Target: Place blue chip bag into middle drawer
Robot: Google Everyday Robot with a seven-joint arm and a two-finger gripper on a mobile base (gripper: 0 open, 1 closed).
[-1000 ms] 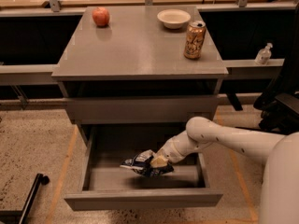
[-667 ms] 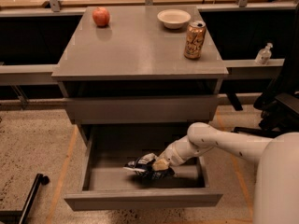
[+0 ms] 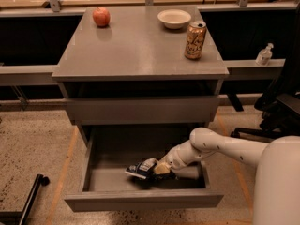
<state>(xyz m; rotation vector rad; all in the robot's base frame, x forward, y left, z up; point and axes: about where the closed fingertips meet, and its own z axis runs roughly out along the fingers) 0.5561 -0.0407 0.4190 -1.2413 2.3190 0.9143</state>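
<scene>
Camera view: The middle drawer (image 3: 140, 200) stands pulled out below the closed upper drawer front (image 3: 140, 109). The arm (image 3: 220, 146) reaches in from the right, over the drawer's right wall. The claw (image 3: 160, 168) sits low inside the tray, right of centre, and is opening at the right end of the blue chip bag (image 3: 139, 168). The bag extends leftward from the claw, inside the tray. Whether it rests on the tray floor cannot be determined. On the tabletop (image 3: 136, 50) stand an apple (image 3: 101, 17), a bowl (image 3: 174, 18) and a gold drink can (image 3: 195, 40), all well apart from the work area.

Hazards, as a judgement:
- Crumpled foil may cling to the claw on release and lift out when the arm withdraws.
- A withdrawal path that is too low may strike the right wall or the upper drawer front.
- A bag left propped against a wall may jam the drawer on closing.
</scene>
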